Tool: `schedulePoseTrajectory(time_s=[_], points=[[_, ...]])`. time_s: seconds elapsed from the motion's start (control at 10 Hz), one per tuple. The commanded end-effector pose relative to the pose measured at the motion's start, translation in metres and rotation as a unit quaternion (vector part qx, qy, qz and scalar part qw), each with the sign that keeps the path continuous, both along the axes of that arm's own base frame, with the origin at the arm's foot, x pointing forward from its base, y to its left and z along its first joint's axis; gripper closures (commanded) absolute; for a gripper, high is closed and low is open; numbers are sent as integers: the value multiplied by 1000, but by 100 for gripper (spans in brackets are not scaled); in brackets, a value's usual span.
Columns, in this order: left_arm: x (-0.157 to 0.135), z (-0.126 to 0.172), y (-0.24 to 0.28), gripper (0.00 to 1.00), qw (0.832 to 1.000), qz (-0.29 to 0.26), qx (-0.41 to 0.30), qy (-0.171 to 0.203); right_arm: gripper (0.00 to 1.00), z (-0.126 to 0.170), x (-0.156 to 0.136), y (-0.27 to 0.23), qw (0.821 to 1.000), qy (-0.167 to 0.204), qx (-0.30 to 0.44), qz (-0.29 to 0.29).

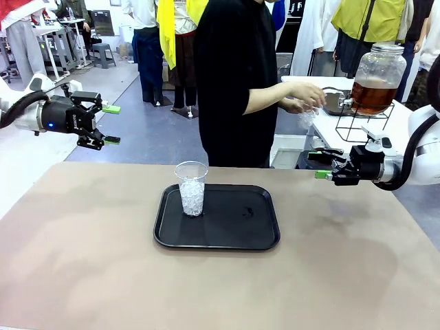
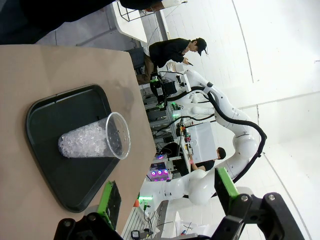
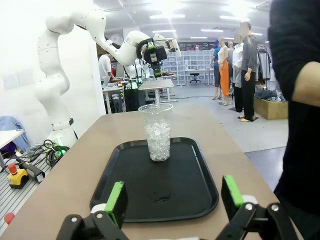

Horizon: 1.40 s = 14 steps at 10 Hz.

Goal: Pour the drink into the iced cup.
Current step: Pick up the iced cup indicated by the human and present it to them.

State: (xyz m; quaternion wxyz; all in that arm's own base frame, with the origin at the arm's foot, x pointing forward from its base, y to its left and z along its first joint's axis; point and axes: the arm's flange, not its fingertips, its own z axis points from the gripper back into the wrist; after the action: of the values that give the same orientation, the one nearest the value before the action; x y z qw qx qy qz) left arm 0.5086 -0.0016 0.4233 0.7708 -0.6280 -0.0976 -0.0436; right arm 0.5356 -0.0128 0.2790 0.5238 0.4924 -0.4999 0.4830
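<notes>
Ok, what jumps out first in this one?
A clear cup of ice stands on the black tray in the middle of the table. Behind on the right, the person's hand reaches toward a glass jar of amber drink. The left gripper and right gripper hang open at either side.

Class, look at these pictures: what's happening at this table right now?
A cup holding only ice stands on a black tray. The robot's left hand and right hand hover open at either side, holding nothing. The person behind reaches toward the tap of a jar of brown drink.
</notes>
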Motion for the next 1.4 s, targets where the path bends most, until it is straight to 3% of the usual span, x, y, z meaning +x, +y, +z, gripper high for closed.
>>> schedulePoseTrajectory(time_s=[0.0, 1.3], points=[[-2, 1, 0, 0, 1000, 2, 1, -1, 0, 3, 2, -1, 1000, -1, -1, 0], [-2, 1, 0, 0, 1000, 2, 1, -1, 0, 3, 2, -1, 1000, -1, -1, 0]])
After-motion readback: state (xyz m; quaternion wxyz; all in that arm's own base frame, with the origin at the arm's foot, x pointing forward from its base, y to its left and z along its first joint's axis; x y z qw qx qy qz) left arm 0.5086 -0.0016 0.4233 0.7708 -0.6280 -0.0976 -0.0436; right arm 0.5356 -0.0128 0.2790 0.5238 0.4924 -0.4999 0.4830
